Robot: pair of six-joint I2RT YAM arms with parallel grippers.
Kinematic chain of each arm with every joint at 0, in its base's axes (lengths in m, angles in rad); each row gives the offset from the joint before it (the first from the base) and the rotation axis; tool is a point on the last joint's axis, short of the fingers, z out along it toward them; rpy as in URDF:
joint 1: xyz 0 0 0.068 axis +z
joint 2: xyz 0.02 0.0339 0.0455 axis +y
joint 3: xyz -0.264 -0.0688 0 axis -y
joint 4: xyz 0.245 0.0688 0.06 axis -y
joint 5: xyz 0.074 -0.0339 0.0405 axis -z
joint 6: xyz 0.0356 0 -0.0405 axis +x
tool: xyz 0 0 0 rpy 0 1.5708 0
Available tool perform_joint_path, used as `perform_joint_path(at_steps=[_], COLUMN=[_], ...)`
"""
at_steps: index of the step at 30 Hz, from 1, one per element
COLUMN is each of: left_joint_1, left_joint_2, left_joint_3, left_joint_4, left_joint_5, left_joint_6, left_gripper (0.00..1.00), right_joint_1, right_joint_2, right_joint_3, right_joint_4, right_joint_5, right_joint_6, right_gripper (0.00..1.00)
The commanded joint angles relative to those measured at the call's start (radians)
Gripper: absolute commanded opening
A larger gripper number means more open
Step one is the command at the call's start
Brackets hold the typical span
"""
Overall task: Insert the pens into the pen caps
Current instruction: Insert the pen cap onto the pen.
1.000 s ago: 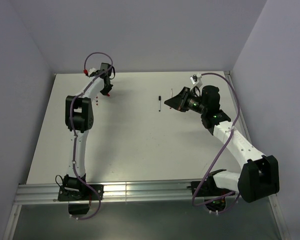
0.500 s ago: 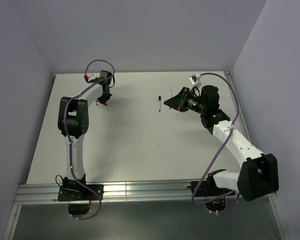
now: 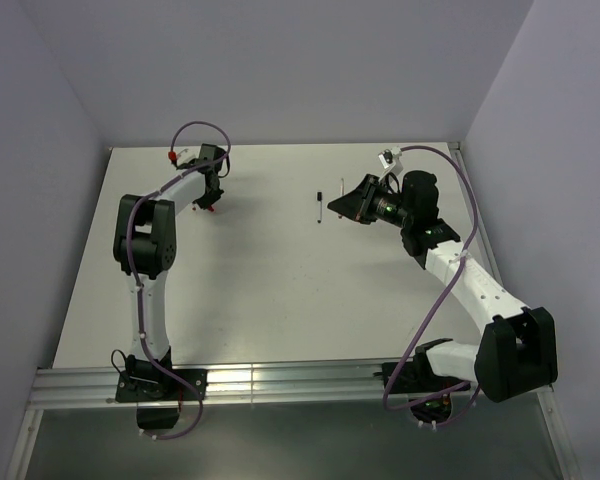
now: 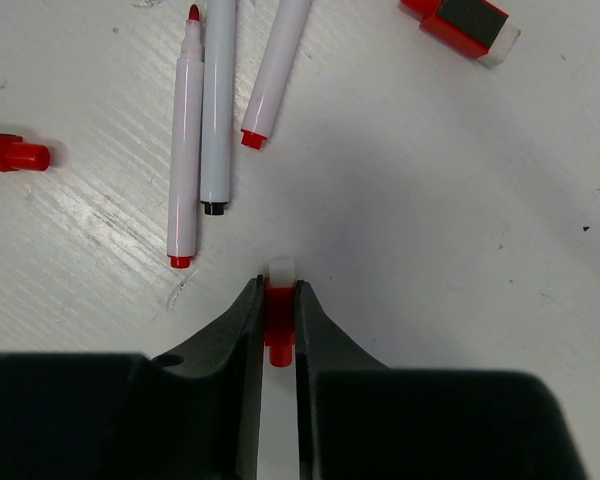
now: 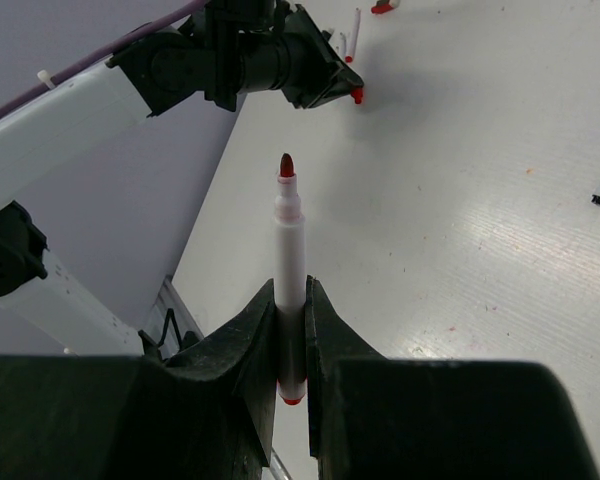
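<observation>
My left gripper (image 4: 278,288) is shut on a red pen cap (image 4: 278,325), whose white far end pokes out past the fingertips just above the table. Three white pens (image 4: 185,150) lie side by side ahead of it, one with its red tip bare. Another red pen cap (image 4: 10,154) lies at the left. My right gripper (image 5: 290,290) is shut on a white pen (image 5: 288,240). It holds the pen off the table, bare red tip pointing at the table's far edge. In the top view the left gripper (image 3: 210,204) is far left and the right gripper (image 3: 336,210) is at centre right.
A black-tipped pen (image 3: 319,206) lies on the table just left of the right gripper. A red and black block (image 4: 460,20) lies beyond the left gripper. Purple cables (image 3: 450,270) loop along both arms. Lavender walls close in the table on three sides.
The left arm's elbow has swung to the left and its gripper has shifted slightly near the far left pens. The right arm and its pen have not moved.
</observation>
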Motion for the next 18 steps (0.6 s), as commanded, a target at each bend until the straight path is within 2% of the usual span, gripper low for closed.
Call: perform_joint_path(at_steps=[1,3,7,13,14,18], left_joint_1=[-0.014,-0.014,-0.014,-0.014,-0.014,-0.012], left_joint_2=[0.039,0.035,-0.027,-0.298,-0.388,-0.600], left_joint_3=[-0.060,-0.061,-0.111,-0.255,-0.285,-0.400], left_joint_4=[-0.123,-0.122,-0.086,0.048,0.078,0.190], left_joint_5=[0.063,0.070,0.101,0.269,0.355,0.528], left_joint_6=[0.014,0.017,0.030,0.066,0.074,0.120], left_gripper=[0.10,0.02,0.00,0.00,0.00,0.00], right_joint_1=[-0.010,-0.008,-0.005,0.039,0.050,0.116], right_joint_2=[-0.009,-0.008,0.003,0.054,0.061,0.077], right_joint_3=[0.002,0.004,0.007,0.031,0.043,0.071], right_joint_4=[0.032,0.029,0.030,0.043,0.038,0.043], right_joint_5=[-0.016,-0.016,-0.019,-0.024,-0.017,0.015], right_joint_6=[-0.013,-0.018,-0.021,-0.022,-0.022,0.004], right_gripper=[0.00,0.00,0.00,0.00,0.00,0.00])
